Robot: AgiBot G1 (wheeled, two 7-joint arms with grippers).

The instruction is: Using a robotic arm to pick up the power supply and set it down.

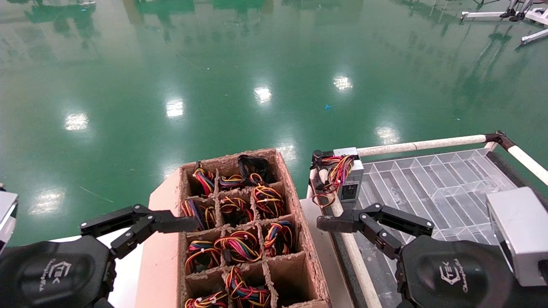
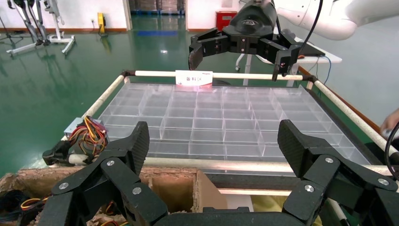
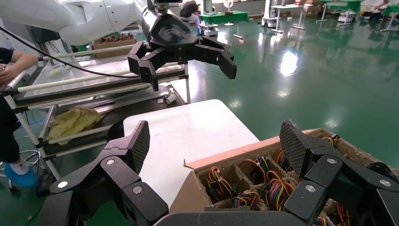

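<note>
A grey power supply [image 1: 350, 176] with a loop of red, yellow and orange wires stands on the far-left corner of the clear divided tray [image 1: 432, 184]. It also shows in the left wrist view [image 2: 81, 134]. My left gripper [image 1: 171, 223] hovers open at the left rim of the cardboard box [image 1: 295, 201], nothing between its fingers [image 2: 214, 141]. My right gripper [image 1: 338, 222] hangs open over the tray's rail just in front of the power supply, also empty [image 3: 216, 139]. The two grippers point at each other across the box.
The cardboard box's divided cells hold several coloured wire bundles [image 1: 239, 246]. It sits on a white table [image 3: 188, 136]. The tray lies on a cart with white rails [image 1: 421, 145]. A person's arm [image 3: 14, 63] shows by another rack. Green floor lies beyond.
</note>
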